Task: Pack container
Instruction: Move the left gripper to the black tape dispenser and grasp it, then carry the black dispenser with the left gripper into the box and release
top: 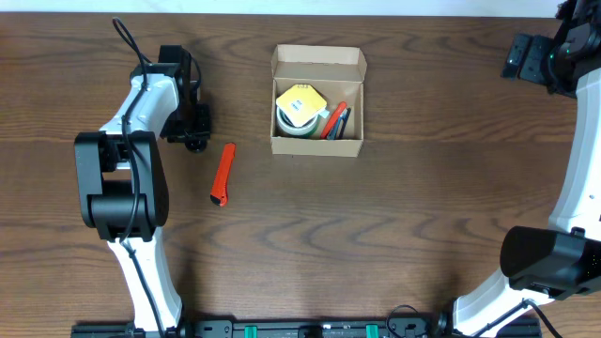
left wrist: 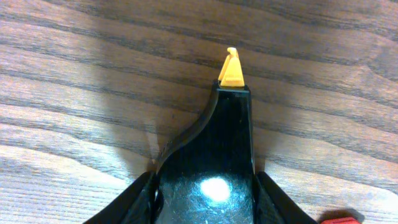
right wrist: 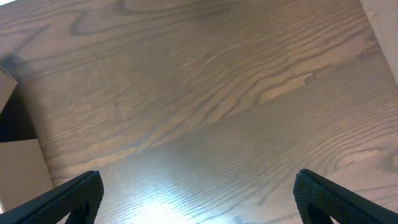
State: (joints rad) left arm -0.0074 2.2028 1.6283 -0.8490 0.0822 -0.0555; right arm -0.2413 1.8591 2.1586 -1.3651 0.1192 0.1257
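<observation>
The left gripper (left wrist: 205, 193) is squeezing a black bottle (left wrist: 230, 118) with a yellow tip over the table (top: 423, 207), left of the open cardboard box (top: 317, 58), which is sitting mid-table toward the far edge. The right gripper (right wrist: 199, 199) is hanging with its fingers spread wide, holding nothing.

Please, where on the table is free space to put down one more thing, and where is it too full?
The widest bare wood lies between the container and the right arm, and across the near side, in front of the red cutter. It is tight between the left hand, the cutter and the container's left wall.
</observation>
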